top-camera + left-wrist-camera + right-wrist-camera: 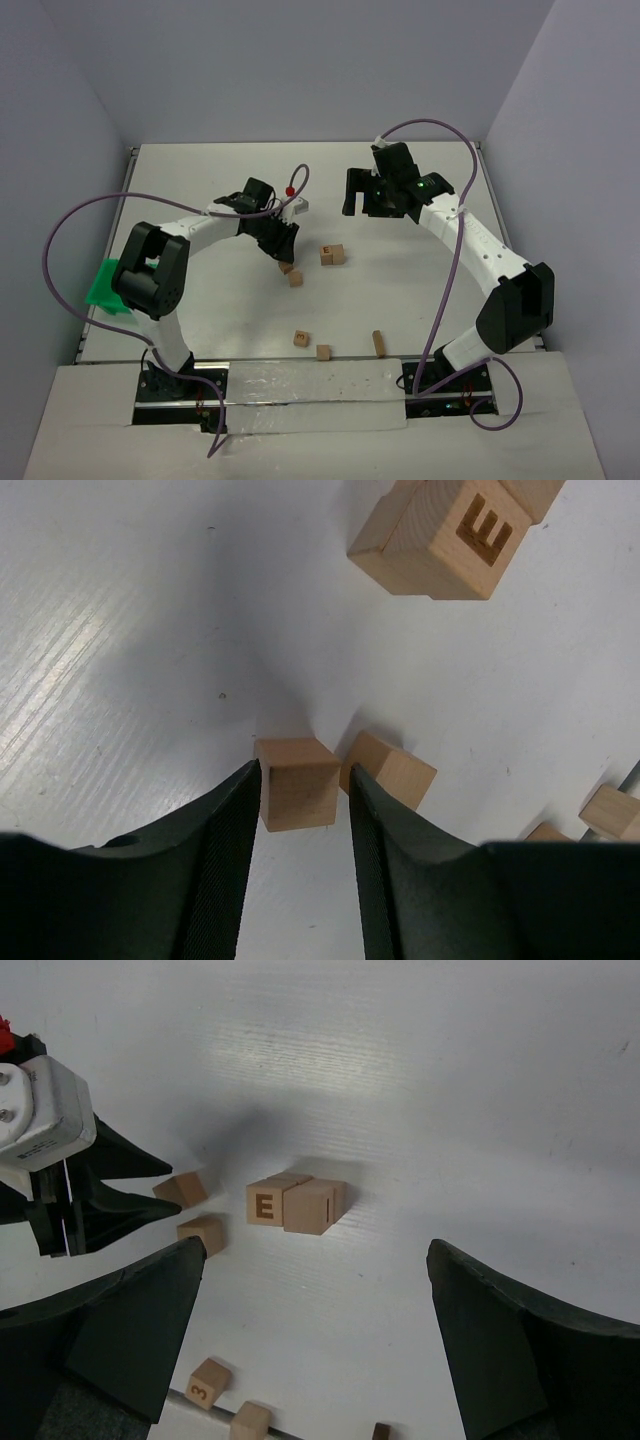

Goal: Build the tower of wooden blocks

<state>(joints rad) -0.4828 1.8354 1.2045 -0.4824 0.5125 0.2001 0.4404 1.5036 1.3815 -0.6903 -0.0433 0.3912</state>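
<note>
My left gripper (305, 775) is low over the table, its jaws on either side of one tan wood block (297, 790). The left finger touches the block and a thin gap shows at the right finger. A second block (395, 770) lies just right of it. In the top view this gripper (283, 252) hangs over those two blocks (290, 272). The tower (332, 255) is a low cluster of cubes, one marked E (450, 535), and it also shows in the right wrist view (297, 1203). My right gripper (368, 205) is wide open and empty, raised behind the tower (316, 1248).
Three loose blocks lie near the front edge: one marked 3 (300, 339), a plain one (323, 352) and a darker one (378, 343). A green tray (105, 285) sits at the table's left edge. A white part (298, 207) rides on the left wrist.
</note>
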